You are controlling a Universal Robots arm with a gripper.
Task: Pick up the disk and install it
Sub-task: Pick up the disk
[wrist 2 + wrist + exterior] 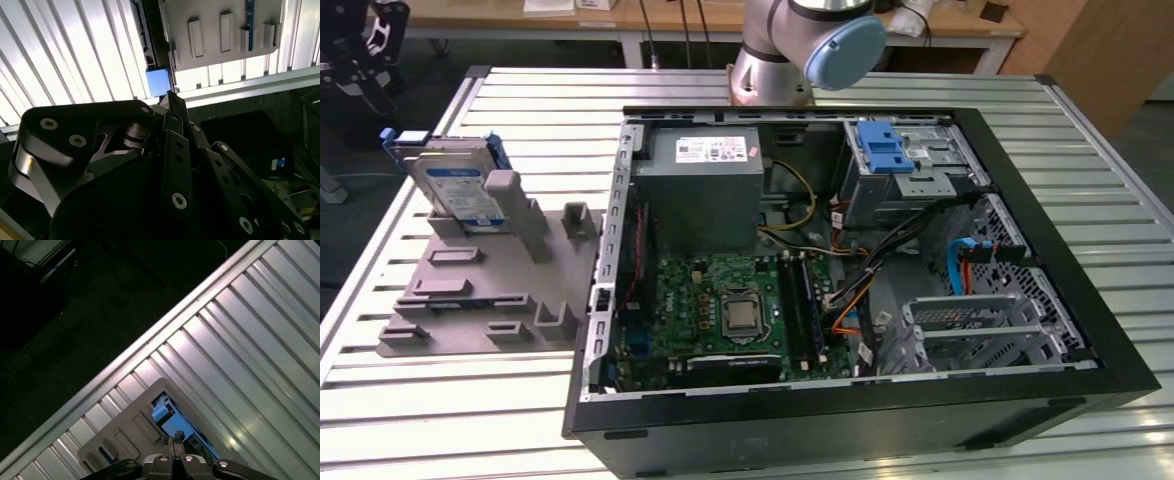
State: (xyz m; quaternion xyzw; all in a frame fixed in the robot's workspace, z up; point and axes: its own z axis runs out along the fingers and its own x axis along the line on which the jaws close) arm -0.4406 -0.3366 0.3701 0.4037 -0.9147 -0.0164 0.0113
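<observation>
Exterior view: the disk [454,190], silver with a white-and-blue label and blue rails, stands on edge in a slot of the grey holder [480,290] at the upper left. The holder hides its lower part. The open computer case [1107,330] holds boards and cables. In both wrist views the gripper [171,97] [172,442] has its jaws closed together on nothing, near the disk's blue end.

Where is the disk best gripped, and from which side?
Judging by its pose, grip the disk across its flat faces near the top edge, coming from above: it stands upright in the grey holder, whose posts cover its lower part.
</observation>
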